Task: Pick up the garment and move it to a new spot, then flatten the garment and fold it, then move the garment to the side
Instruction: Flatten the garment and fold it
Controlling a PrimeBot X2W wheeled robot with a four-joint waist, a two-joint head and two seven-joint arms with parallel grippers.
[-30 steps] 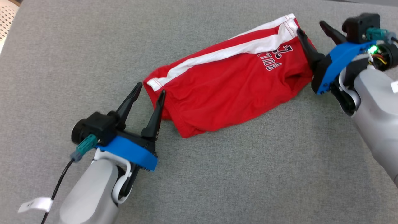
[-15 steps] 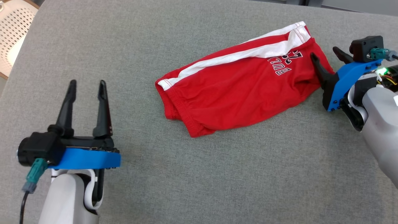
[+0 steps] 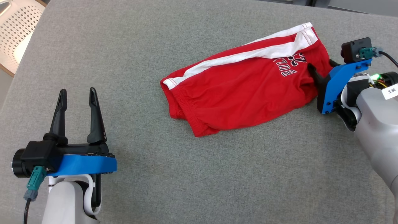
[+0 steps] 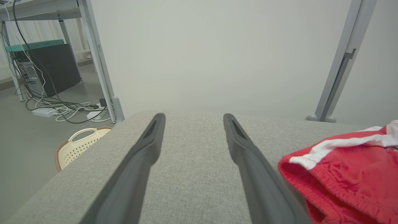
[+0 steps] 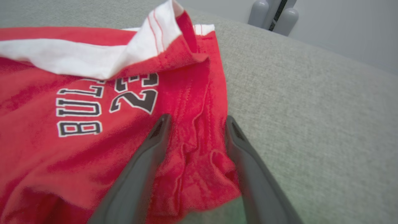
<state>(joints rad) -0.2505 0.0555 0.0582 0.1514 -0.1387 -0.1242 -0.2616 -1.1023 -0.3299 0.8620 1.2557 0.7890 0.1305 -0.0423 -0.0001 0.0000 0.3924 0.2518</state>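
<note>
Left hand (image 3: pixel 77 90) pulled back from garment (image 3: pixel 242 93), spread | right wrist view: right hand (image 5: pixel 198 117) spread astride its edge

In the head view, one finger of the right gripper (image 3: pixel 320 63) shows only as a dark stub at the hem of the shorts (image 3: pixel 242 90), with its tip hidden. The right arm (image 3: pixel 376 124) runs off the right and bottom edges, and its white label (image 3: pixel 392 91) is cut short. A fold hides the end of the lettering (image 3: pixel 287 65). The left arm (image 3: pixel 65 202) leaves the bottom edge, and the basket (image 3: pixel 18 28) is cropped at the corner.

In the right wrist view the shorts are blurred and run off the left and bottom edges. Whether the fingers (image 5: pixel 140 174) touch the cloth between them cannot be told.

In the left wrist view a finger of the left gripper (image 4: pixel 192 115) hides part of the waistband (image 4: pixel 339 189), and the grey pad (image 4: pixel 192 174) covers the basket's lower part.
</note>
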